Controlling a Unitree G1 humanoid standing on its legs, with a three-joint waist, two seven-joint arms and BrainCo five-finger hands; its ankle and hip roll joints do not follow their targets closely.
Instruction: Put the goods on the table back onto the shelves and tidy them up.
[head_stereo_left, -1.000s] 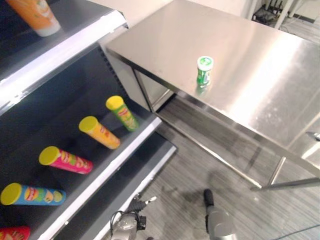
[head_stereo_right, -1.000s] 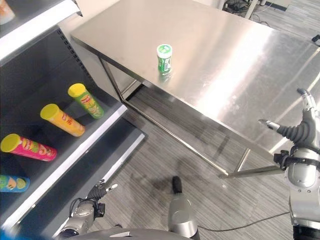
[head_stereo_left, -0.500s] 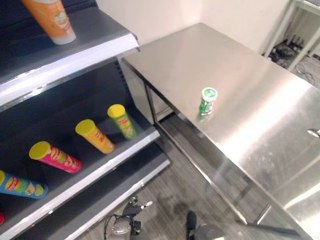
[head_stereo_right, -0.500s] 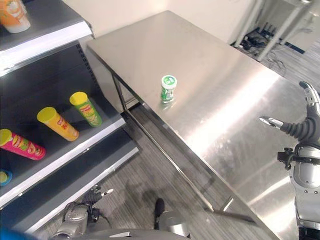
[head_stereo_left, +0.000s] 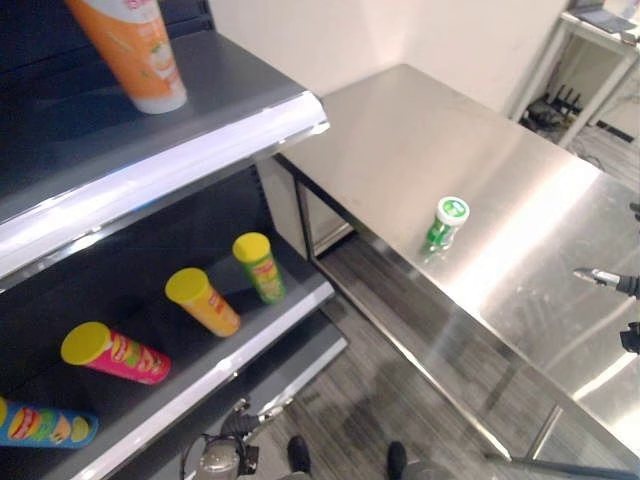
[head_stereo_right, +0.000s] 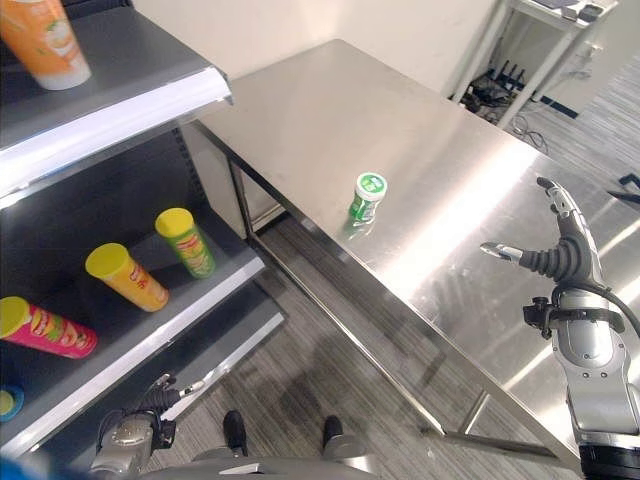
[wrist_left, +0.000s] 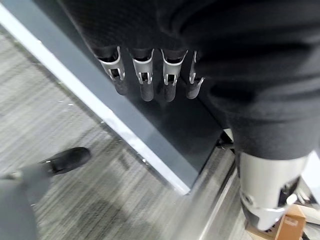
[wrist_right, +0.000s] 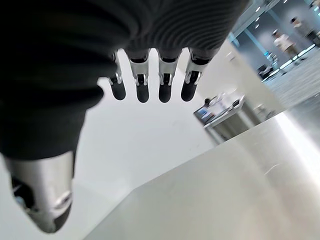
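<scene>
We have yet to reach the small green white-capped jar (head_stereo_right: 367, 196) mid-frame on the steel table (head_stereo_right: 330, 110); our right hand (head_stereo_right: 562, 256) (fingers spread, empty) must approach it.

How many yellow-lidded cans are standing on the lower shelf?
3 clearly: a green can, an orange can and a pink can, side by side. A blue can at the picture's edge has its lid cut off.

A small green white-lidded jar (head_stereo_right: 367, 196) stands near the steel table's (head_stereo_right: 330, 110) front edge; four yellow-lidded tubes (head_stereo_right: 127, 277) stand on the dark shelf (head_stereo_right: 190, 310) left of it.
</scene>
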